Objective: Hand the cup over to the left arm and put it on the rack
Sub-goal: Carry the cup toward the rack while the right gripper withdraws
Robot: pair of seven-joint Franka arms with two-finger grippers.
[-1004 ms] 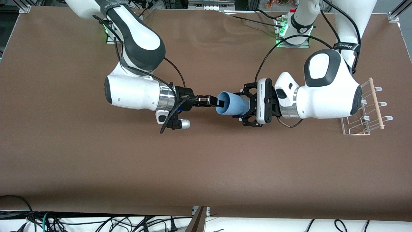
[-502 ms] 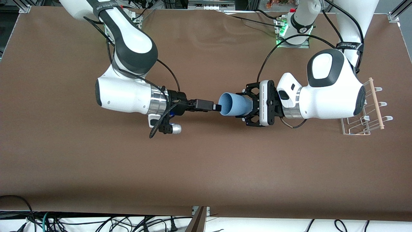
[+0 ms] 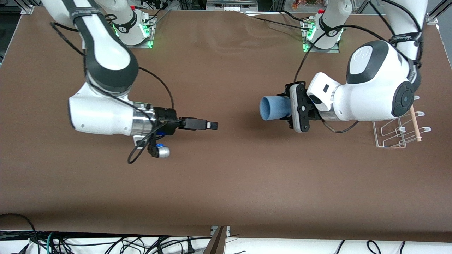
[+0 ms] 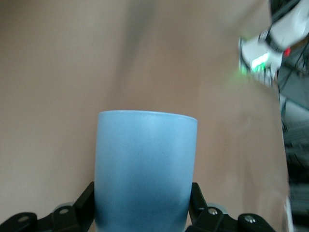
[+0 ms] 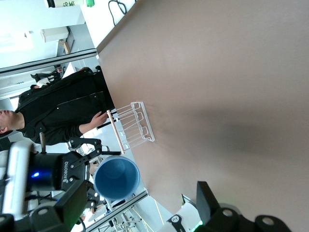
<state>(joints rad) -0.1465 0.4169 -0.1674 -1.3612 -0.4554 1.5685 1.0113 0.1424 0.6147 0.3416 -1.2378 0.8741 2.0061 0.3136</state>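
The light-blue cup [image 3: 272,108] is held on its side in the air by my left gripper [image 3: 286,110], mouth toward the right arm's end of the table. In the left wrist view the black fingers [image 4: 86,197] press both sides of the cup [image 4: 145,164]. My right gripper [image 3: 212,125] is open and empty over the middle of the table, apart from the cup. The right wrist view shows the cup's open mouth [image 5: 116,176] and the rack [image 5: 136,123]. The white wire rack [image 3: 398,137] with its wooden dowel [image 3: 414,122] stands at the left arm's end, partly hidden under the left arm.
The brown table [image 3: 226,183] carries only the rack. The arm bases [image 3: 321,38] with green lights stand along the edge farthest from the front camera. Cables hang below the near edge. A person in black [image 5: 63,106] stands by the rack's end of the table.
My right gripper has let go of the cup's rim and drawn back toward its own end. My left gripper has carried the cup toward the rack, and its wrist has turned.
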